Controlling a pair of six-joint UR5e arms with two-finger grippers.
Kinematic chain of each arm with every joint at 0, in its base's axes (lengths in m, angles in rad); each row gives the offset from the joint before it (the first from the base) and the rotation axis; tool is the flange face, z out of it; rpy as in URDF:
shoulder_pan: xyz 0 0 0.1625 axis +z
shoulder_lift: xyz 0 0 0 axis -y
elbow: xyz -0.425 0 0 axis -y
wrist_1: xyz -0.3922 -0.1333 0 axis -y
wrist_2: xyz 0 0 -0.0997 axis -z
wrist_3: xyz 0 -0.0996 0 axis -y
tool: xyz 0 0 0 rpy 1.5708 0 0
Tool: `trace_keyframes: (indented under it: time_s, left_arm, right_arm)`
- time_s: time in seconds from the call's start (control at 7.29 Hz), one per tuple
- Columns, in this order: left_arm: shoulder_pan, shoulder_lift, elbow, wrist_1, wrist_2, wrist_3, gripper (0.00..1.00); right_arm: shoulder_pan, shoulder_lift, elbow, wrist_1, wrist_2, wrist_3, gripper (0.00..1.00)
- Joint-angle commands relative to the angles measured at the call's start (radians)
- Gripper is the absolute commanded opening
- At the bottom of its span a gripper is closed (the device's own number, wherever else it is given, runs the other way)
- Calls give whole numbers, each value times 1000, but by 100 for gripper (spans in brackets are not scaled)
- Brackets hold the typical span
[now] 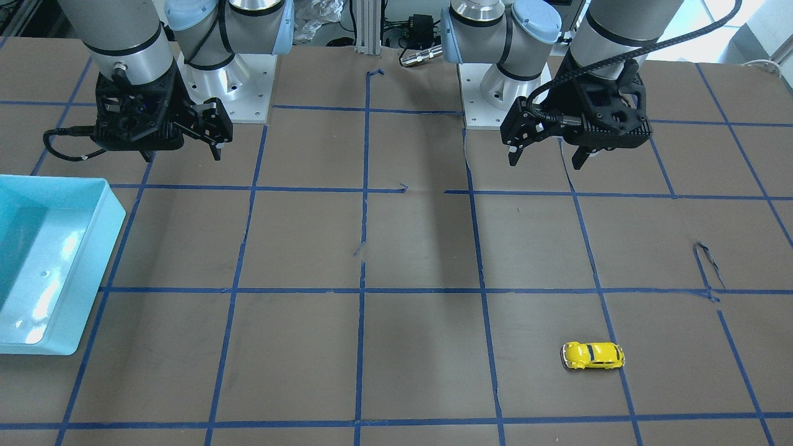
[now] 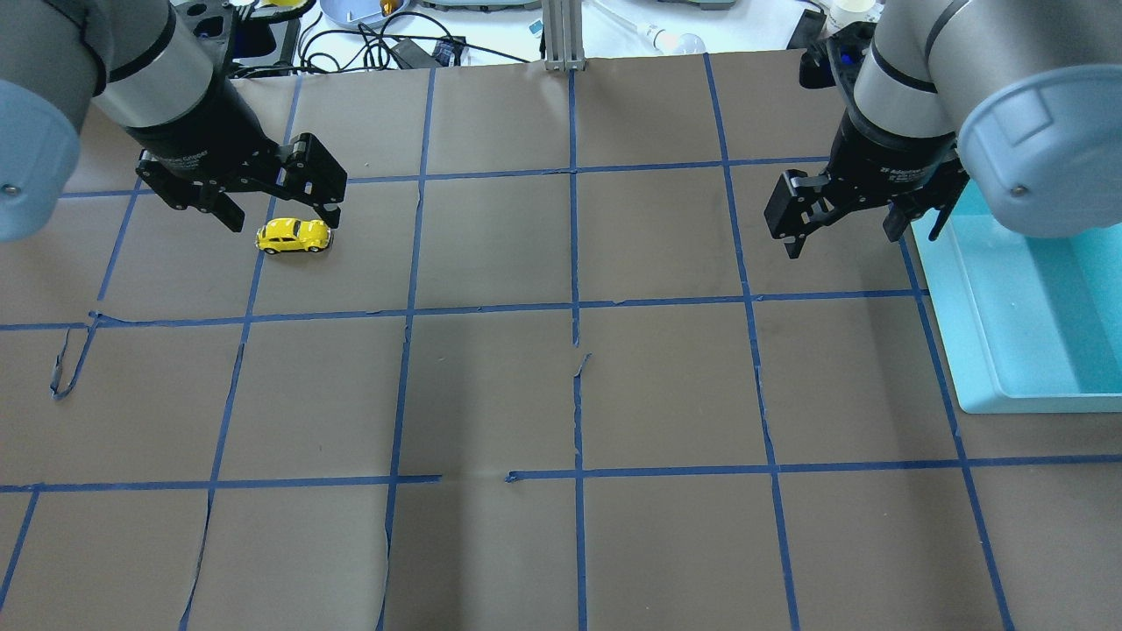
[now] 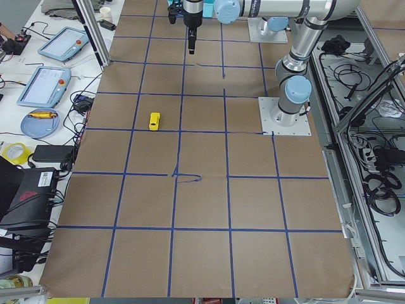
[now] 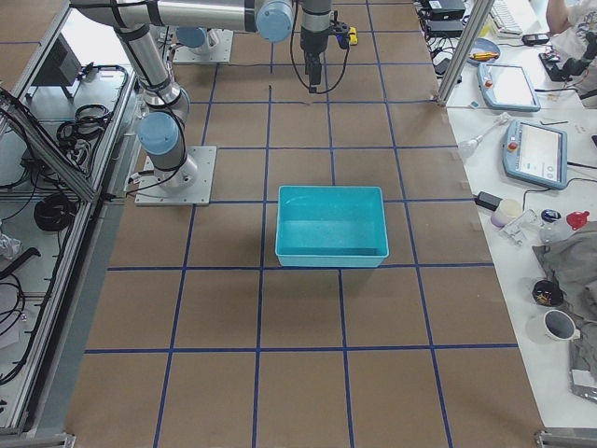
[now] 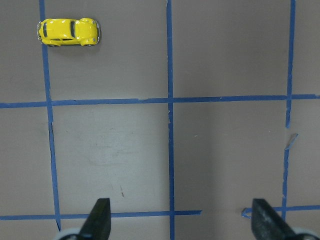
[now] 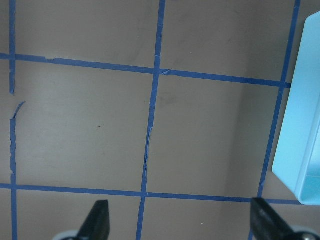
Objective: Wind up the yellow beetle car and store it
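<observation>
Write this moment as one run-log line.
yellow beetle car: on table | left gripper: open, empty | right gripper: open, empty | teal bin: empty

Likely a lab: taped table (image 2: pixel 666 386), pendants (image 4: pixel 536 154)

Yellow beetle car (image 1: pixel 593 355) upright on wheels (glossy), ungrasped
</observation>
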Motion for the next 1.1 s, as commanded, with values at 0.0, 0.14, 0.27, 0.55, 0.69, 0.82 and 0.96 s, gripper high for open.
trace_keyframes:
  time_s: [0.0,0.14,0.27,0.55,0.69,0.82,0.96]
  left_arm:
    - [0,0,0,0,0,0,100]
    - [0,0,0,0,-1,0,100]
    - [0,-3,1,0,-2,2,100]
    - [2,-12,-5,3,-1,128,100]
    - [3,-27,-10,3,0,200,100]
    - [3,-43,-20,15,0,298,100]
    - [8,-51,-48,18,3,506,100]
  right_arm:
    - [0,0,0,-2,-8,33,100]
    - [3,0,0,1,-8,96,100]
    - [3,3,0,-2,-6,93,100]
    - [0,6,0,-6,5,89,100]
    - [-2,6,-5,-6,0,96,100]
    - [0,3,-24,-17,8,99,100]
    - [0,3,-28,-14,9,95,100]
